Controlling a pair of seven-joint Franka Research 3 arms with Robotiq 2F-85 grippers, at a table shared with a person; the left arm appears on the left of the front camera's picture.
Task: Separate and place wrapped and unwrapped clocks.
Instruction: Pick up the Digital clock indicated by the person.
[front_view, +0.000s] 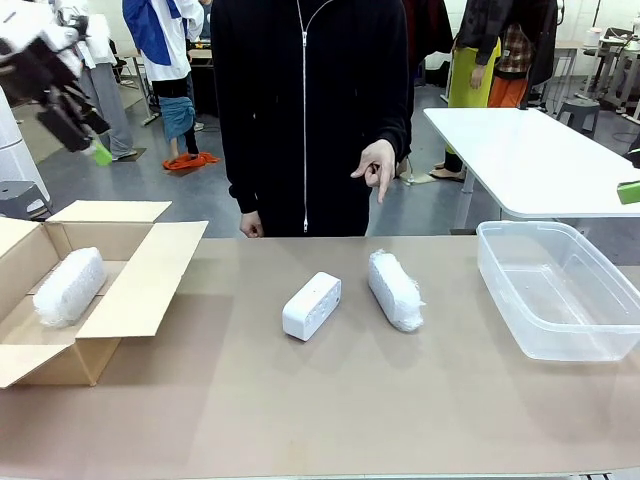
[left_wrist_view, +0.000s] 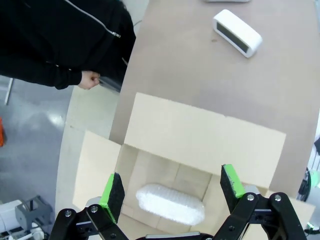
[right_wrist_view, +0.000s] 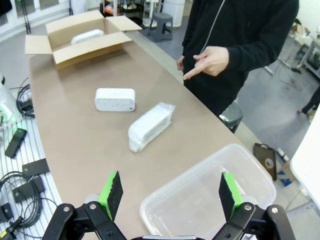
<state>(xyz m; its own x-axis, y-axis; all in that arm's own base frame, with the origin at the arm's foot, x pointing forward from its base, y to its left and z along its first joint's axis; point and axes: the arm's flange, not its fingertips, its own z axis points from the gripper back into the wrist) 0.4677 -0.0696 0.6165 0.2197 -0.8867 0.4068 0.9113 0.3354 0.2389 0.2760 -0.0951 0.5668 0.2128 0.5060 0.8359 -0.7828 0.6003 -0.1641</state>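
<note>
One bubble-wrapped clock (front_view: 68, 287) (left_wrist_view: 171, 204) lies inside the cardboard box (front_view: 140, 275) at the table's left. My left gripper (left_wrist_view: 172, 187) (front_view: 95, 145) hangs high above that box, open and empty. At mid-table the bare white unwrapped clock (front_view: 311, 306) (right_wrist_view: 115, 99) (left_wrist_view: 237, 33) lies beside a second wrapped clock (front_view: 395, 290) (right_wrist_view: 150, 125). The person's hand (front_view: 378, 165) (right_wrist_view: 210, 61) points down toward that second wrapped clock. Above the clear plastic bin (right_wrist_view: 250, 160) my right gripper (right_wrist_view: 171, 192) stands open with nothing between its fingers.
The clear plastic bin (front_view: 530, 226) sits at the table's right with nothing in it. The box's flaps (left_wrist_view: 200, 135) spread outward over the table. The person in black stands at the far edge. A white table (front_view: 530, 150) stands behind on the right.
</note>
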